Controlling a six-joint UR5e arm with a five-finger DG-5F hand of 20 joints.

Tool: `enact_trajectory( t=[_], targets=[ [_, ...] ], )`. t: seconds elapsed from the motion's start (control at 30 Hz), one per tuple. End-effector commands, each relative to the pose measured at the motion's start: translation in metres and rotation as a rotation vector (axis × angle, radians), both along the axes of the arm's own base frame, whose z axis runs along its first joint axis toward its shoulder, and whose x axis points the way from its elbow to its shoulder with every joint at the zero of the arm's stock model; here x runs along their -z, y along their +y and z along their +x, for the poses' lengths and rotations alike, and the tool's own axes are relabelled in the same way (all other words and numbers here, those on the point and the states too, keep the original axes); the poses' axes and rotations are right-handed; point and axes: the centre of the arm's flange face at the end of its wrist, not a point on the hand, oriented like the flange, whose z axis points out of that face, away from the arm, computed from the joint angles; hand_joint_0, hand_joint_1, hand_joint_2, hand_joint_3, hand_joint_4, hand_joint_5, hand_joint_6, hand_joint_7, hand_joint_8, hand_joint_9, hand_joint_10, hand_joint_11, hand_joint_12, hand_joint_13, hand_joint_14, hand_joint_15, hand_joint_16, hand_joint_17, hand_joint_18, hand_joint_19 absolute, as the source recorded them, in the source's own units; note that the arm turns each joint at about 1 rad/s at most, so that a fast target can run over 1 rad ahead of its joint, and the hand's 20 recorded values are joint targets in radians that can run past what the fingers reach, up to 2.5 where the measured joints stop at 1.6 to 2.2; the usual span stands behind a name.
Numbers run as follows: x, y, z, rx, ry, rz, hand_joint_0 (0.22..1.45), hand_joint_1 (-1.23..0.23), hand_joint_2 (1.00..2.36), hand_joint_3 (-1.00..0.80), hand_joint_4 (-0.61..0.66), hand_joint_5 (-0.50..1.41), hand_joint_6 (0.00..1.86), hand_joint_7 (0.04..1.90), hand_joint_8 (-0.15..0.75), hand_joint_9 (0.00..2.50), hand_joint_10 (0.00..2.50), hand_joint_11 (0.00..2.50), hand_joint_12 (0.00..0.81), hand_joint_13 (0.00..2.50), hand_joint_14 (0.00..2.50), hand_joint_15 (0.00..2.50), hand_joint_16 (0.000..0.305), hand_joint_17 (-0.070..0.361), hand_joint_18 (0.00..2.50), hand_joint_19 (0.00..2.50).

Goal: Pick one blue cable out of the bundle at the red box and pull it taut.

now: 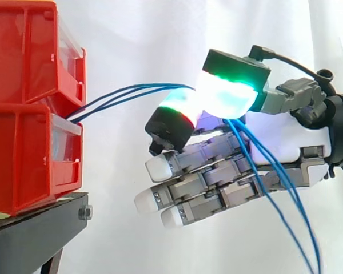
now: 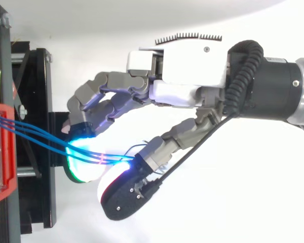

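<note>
Three thin blue cables (image 1: 131, 91) come out of the gap between the stacked red bins (image 1: 23, 57) and run rightwards in a slight upward arc to my hand (image 1: 286, 142). The hand is curled, and two glowing green-cyan fingertips (image 1: 226, 94) pinch the cables between them. From above, the cables (image 2: 30, 131) fan from the red bin (image 2: 0, 152) into that pinch on the hand (image 2: 182, 91). Past the pinch, the loose cable ends (image 1: 286, 200) hang down across the hand. The other fingers sit curled below, with white pads touching nothing.
The red bins rest on a black stand (image 1: 40, 222) at the left, seen from above as a black frame (image 2: 40, 101). A white curtain hangs behind. There is free room right of the bins and below the hand.
</note>
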Motion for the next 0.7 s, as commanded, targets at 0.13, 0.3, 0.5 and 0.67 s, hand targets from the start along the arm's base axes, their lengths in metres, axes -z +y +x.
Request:
enact_trajectory(
  t=[0.13, 0.3, 0.5, 0.67],
  targets=[
    [-0.0016, -0.001, 0.0005, 0.002, -0.003, 0.0, 0.47, -0.96, 1.0, -0.5, 0.14, -0.15, 0.91, 1.07, 0.342, 0.72, 0.01, 0.45, 0.361, 0.48, 0.01, 0.19, 0.058, 0.13, 0.36, 0.18],
    [-0.0016, 0.0004, 0.0006, -0.001, -0.003, 0.0, 0.48, -0.71, 1.0, -0.5, 0.13, -0.12, 0.9, 1.11, 0.362, 0.79, 0.01, 0.44, 0.361, 0.5, 0.01, 0.22, 0.057, 0.128, 0.34, 0.25],
    [-0.0023, 0.0004, 0.0009, -0.001, -0.005, 0.001, 0.59, -0.73, 1.0, -0.44, 0.12, -0.12, 0.89, 1.19, 0.337, 0.78, 0.01, 0.44, 0.332, 0.5, 0.01, 0.24, 0.051, 0.114, 0.33, 0.27],
    [-0.0023, 0.0002, 0.0009, 0.0, -0.005, 0.0, 0.62, -0.8, 1.01, -0.35, 0.14, -0.12, 0.9, 1.18, 0.341, 0.78, 0.01, 0.44, 0.333, 0.53, 0.01, 0.25, 0.05, 0.113, 0.37, 0.25]
  ],
)
